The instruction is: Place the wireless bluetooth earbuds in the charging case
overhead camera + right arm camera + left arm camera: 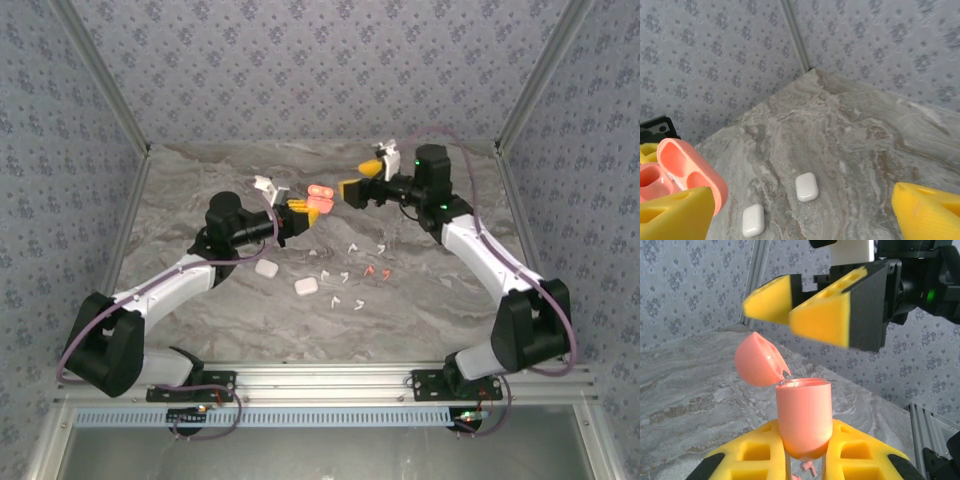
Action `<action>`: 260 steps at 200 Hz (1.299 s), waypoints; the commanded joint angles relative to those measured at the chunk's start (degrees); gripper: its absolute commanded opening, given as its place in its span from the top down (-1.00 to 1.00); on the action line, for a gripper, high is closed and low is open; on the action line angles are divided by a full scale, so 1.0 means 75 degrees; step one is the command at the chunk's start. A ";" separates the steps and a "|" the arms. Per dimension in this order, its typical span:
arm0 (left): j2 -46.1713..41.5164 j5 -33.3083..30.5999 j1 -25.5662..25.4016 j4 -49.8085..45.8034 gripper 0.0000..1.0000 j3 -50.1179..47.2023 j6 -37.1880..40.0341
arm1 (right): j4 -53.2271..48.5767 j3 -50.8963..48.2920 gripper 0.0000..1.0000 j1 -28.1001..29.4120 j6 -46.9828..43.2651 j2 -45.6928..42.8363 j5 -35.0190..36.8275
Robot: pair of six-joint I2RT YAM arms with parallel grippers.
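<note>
- The left gripper (300, 210) is clamped on the coral charging case (318, 206), pinching its lower body between the yellow fingers (752, 457); the case is carried above the counter (200, 190), towards its far middle
- In the left wrist view the case (805, 415) stands upright, long axis vertical, mouth up; its lid (757, 360) is hinged back and tilts to the left
- In the right wrist view the lid's (690, 170) two hollows face the camera
- The right gripper (355, 187) hangs just beside the open case with its jaws well apart, holding nothing
- The earbuds (343, 275) lie scattered flat on the counter nearer the arm bases, most white, with a coral-red pair (368, 270) among them; their stems point in various directions, too small to tell more exactly
- Two closed white cases (266, 268) lie left of the earbuds
</note>
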 commanded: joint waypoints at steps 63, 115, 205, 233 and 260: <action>-0.0784 -0.0168 -0.0056 0.0829 1.00 -0.0638 0.1313 | -0.5119 -0.0437 -0.62 -0.0415 0.0940 -0.0986 0.2368; -0.1204 0.0031 -0.0051 0.0543 1.00 -0.0610 0.1525 | -0.5922 -0.1152 -0.27 0.0172 0.1889 0.0139 0.4268; -0.1258 0.0064 -0.0107 0.0174 1.00 -0.0475 0.1613 | -0.5507 -0.1005 0.04 0.0318 0.2042 0.1901 0.4263; -0.1238 0.0026 -0.0119 0.0118 1.00 -0.0459 0.1628 | -0.5152 -0.1032 0.12 0.0333 0.2042 0.1992 0.4133; -0.1214 0.0026 -0.0116 0.0043 1.00 -0.0423 0.1638 | -0.5143 -0.1008 0.19 0.0351 0.2011 0.2100 0.4065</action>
